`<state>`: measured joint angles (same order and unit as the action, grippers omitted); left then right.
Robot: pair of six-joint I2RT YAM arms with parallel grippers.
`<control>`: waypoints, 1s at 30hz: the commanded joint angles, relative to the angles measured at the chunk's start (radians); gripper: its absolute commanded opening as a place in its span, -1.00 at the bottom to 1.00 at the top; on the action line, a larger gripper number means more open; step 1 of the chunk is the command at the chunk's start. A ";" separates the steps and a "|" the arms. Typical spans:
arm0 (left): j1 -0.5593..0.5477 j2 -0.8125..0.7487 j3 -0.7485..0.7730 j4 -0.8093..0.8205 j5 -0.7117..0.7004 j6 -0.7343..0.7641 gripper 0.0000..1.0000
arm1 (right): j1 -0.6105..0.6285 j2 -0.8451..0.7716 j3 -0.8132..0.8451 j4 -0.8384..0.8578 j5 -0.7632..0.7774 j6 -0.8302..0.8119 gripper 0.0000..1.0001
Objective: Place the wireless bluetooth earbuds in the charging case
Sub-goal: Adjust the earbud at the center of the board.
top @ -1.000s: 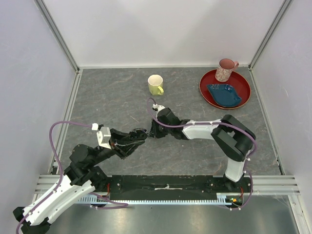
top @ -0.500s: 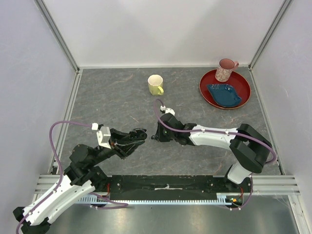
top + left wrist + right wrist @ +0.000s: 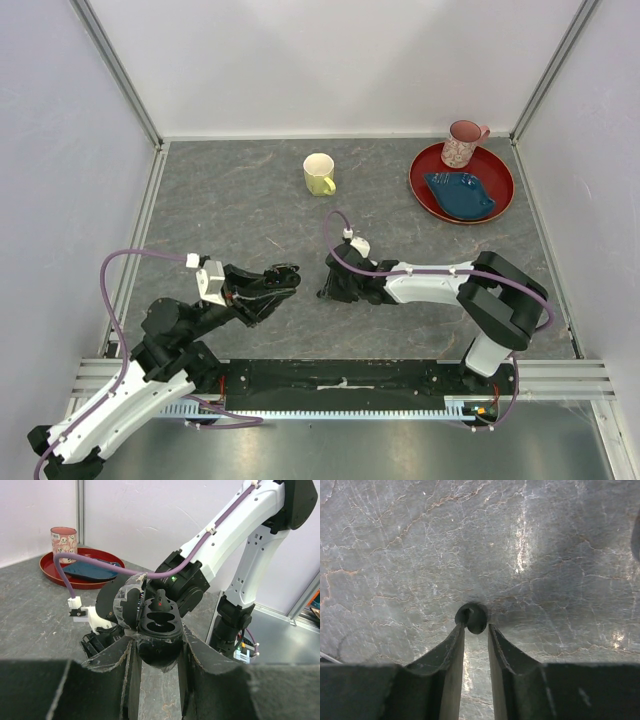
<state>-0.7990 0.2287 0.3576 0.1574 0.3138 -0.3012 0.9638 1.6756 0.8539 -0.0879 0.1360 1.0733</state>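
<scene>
My left gripper (image 3: 270,284) (image 3: 157,649) is shut on the black charging case (image 3: 277,275) (image 3: 159,621). It holds the case above the table with the lid swung open and the two wells facing up. My right gripper (image 3: 334,291) (image 3: 476,628) slants down at the grey table, a short way right of the case. A small black earbud (image 3: 474,618) lies on the table right at its fingertips. The jaws stand slightly apart, with the left tip against the bud and a gap at the right tip. The top view shows the bud.
A yellow mug (image 3: 319,173) stands at the back centre. At the back right a red plate (image 3: 497,208) (image 3: 50,568) carries a blue dish (image 3: 460,194) and a pink patterned cup (image 3: 463,143) (image 3: 63,540). Metal rails edge the table.
My right gripper has drawn back from the case, moved low over the table a little to the right, and its jaws have parted slightly. The left arm has stayed still.
</scene>
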 commanded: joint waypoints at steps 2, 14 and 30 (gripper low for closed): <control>-0.005 -0.031 -0.003 0.008 -0.033 -0.026 -0.95 | 0.000 0.004 0.002 0.059 -0.003 0.033 -0.30; -0.003 0.001 0.011 0.008 -0.028 -0.023 -0.95 | 0.000 -0.131 0.023 0.019 0.074 -0.244 -0.02; -0.003 0.018 0.011 0.024 -0.024 -0.030 -0.95 | -0.131 -0.019 0.051 0.082 -0.351 -0.773 -0.18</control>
<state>-0.7990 0.2401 0.3576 0.1535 0.2920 -0.3035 0.8398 1.6409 0.8673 -0.0597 -0.1196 0.4294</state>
